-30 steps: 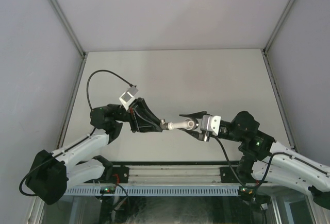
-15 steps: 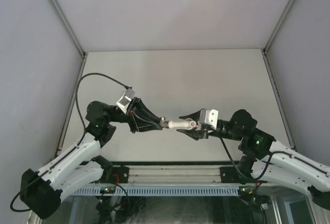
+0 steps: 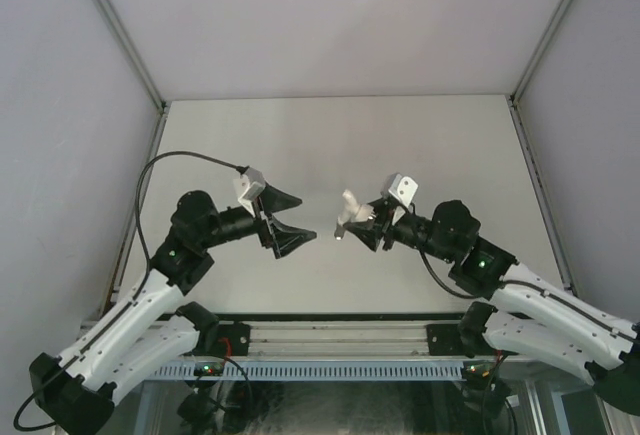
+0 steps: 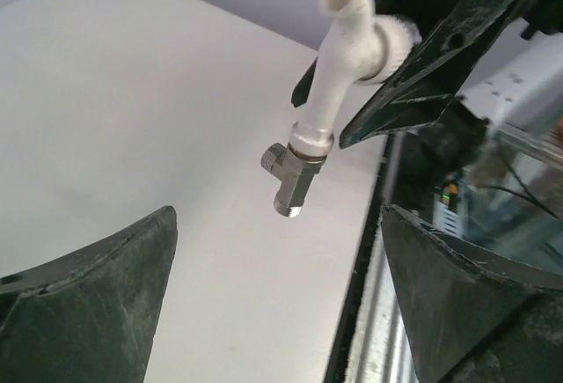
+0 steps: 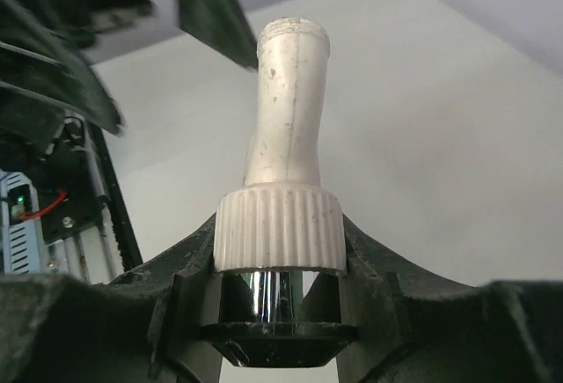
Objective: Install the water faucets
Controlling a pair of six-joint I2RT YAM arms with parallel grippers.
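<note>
Left fingers (image 3: pixel 283 198) no longer pinch the metal fitting (image 4: pixel 292 176). They now stand wide apart and have moved toward the back of the table, well clear of it. Right fingers (image 5: pixel 413 313) now carry the white tap (image 3: pixel 349 211) alone. I have swung it from lying level to steeply tilted, fitting end lowest.
</note>
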